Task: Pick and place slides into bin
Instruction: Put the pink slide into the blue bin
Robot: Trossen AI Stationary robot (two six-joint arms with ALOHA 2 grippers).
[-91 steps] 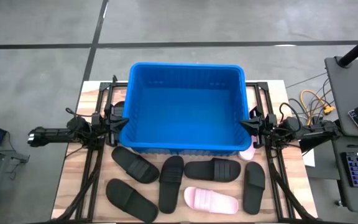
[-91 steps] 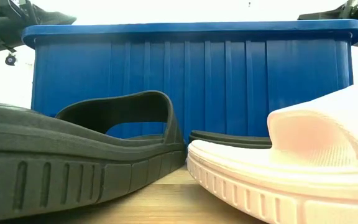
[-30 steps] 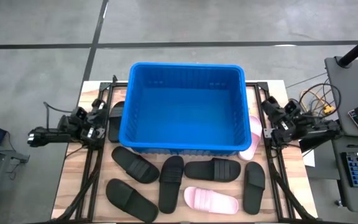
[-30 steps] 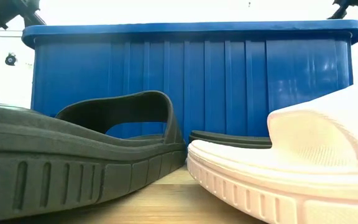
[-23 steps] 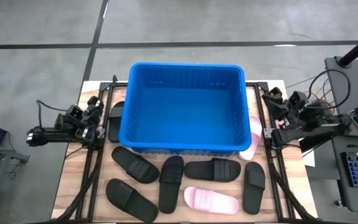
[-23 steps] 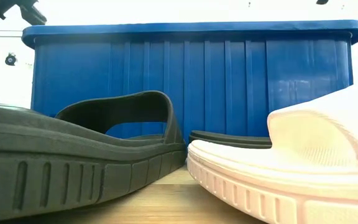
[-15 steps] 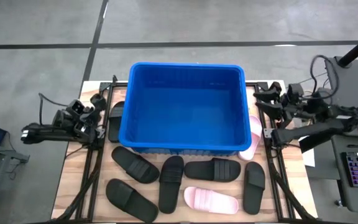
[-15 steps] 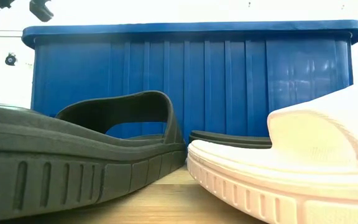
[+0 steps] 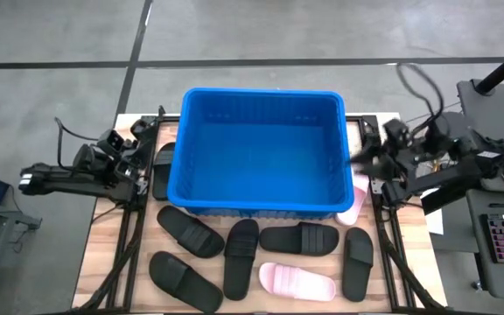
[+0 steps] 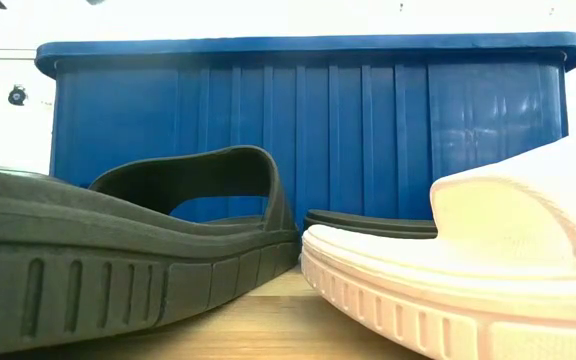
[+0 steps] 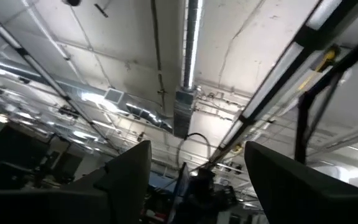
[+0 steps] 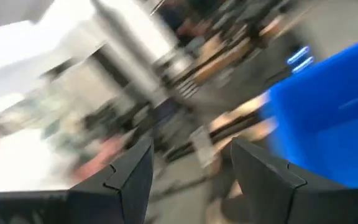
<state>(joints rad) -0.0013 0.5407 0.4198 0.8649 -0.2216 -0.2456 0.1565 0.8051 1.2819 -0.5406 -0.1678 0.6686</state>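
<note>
- We found the bin (image 9: pixel 261 149) mid-worktop, nothing in it; no slide was placed yet.
- We counted six black slides (image 9: pixel 299 238) and two pink slides (image 9: pixel 297 280) around it (one pink half hidden).
- Left gripper (image 9: pixel 141 140) and right gripper (image 9: pixel 361 160) flanked the bin, jaws parted, holding nothing.

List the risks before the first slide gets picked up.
The bin holds no slides yet, and both arms sit out at its sides. A pink slide is wedged against the bin's right wall under the right gripper, so a grasp there may hit the rim. The front black slides lie close together; lifting one could drag a neighbour.
</note>
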